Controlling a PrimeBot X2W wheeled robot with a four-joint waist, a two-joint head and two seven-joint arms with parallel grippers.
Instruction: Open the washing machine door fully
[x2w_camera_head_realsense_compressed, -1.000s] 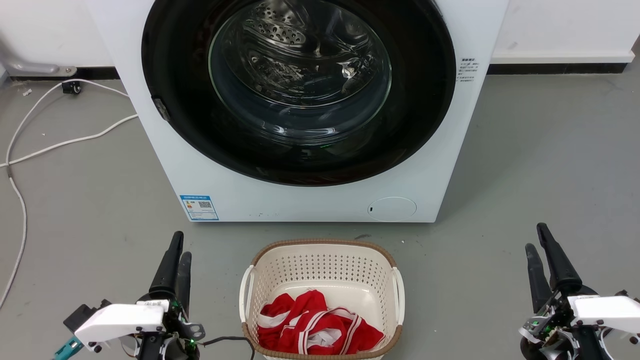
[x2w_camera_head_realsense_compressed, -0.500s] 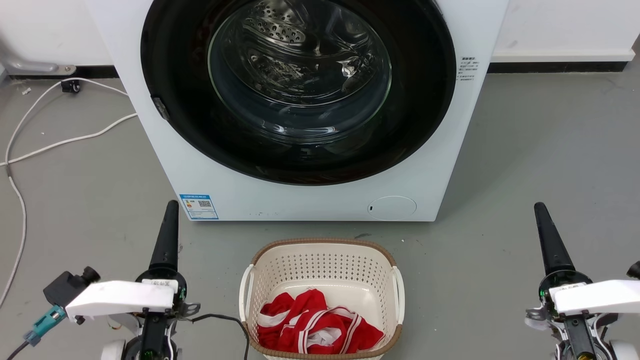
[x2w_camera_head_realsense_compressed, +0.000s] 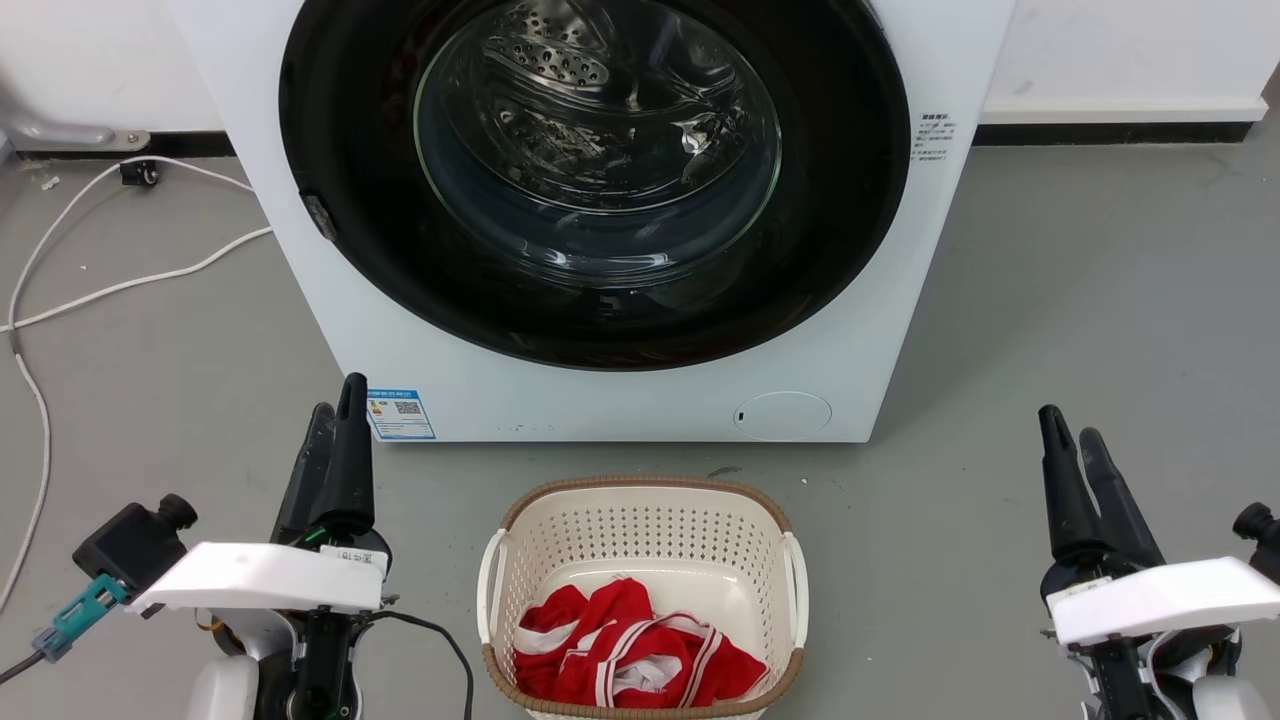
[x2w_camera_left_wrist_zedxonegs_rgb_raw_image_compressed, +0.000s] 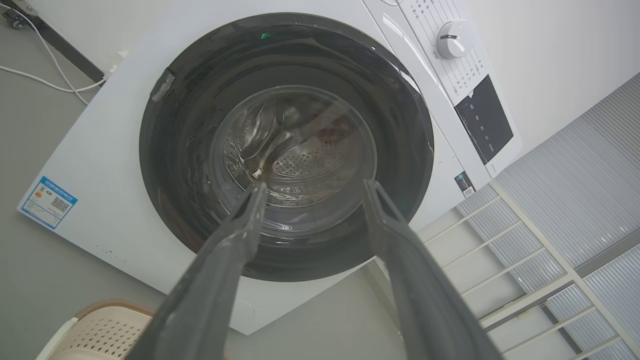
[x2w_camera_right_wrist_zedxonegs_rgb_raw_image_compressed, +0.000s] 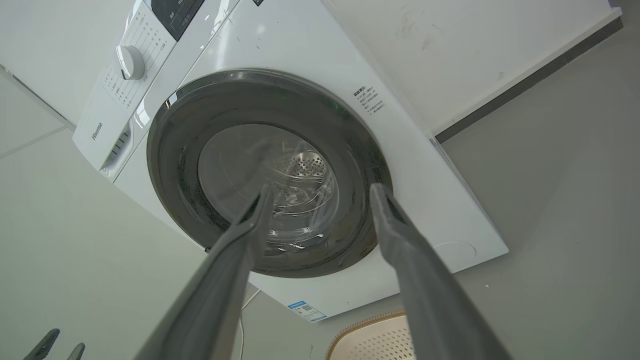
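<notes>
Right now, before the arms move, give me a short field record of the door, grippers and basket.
door: shut, flush with the washing machine front
left gripper: open, empty, short of the machine
right gripper: open, empty, short of the machine
basket: on the floor before the machine, red cloth inside
task: door not yet opened

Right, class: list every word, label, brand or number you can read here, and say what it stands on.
"Hisense": on the washing machine's top panel, near the dial.
Blue label, low on its front: too small to read.
Black print beside the washing machine door: too small.
Panel print around the dial: too small.
</notes>
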